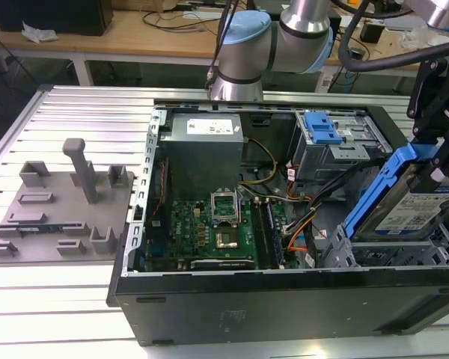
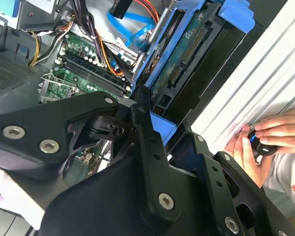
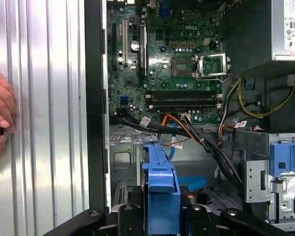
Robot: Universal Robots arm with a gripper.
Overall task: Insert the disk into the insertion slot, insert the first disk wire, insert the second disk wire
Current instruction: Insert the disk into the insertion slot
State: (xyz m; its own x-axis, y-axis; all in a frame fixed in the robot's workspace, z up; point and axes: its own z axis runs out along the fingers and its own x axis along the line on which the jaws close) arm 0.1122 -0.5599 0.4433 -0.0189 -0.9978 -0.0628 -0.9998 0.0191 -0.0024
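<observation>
The disk (image 1: 408,209), a labelled hard drive in a bright blue caddy, hangs tilted over the case's front corner at the exterior view's right. My gripper (image 1: 436,166) is shut on it from above. Just beneath it lies the insertion slot (image 1: 382,253), a grey perforated metal cage. In the first wrist view the caddy's blue edge (image 3: 160,179) stands between my black fingers, above the cage floor (image 3: 122,162). The orange-red first disk wire (image 3: 176,120) and the thin blue second disk wire (image 3: 172,145) lie loose by the motherboard. Both show again in the second wrist view, orange (image 2: 146,8) and blue (image 2: 132,25).
A grey drive unit with a blue latch (image 1: 323,131) sits behind the cage. The motherboard (image 1: 209,224) and power supply (image 1: 203,142) fill the case's left. A person's hand (image 2: 278,133) rests on the ribbed table beside the case. A grey fixture plate (image 1: 60,209) lies at the left.
</observation>
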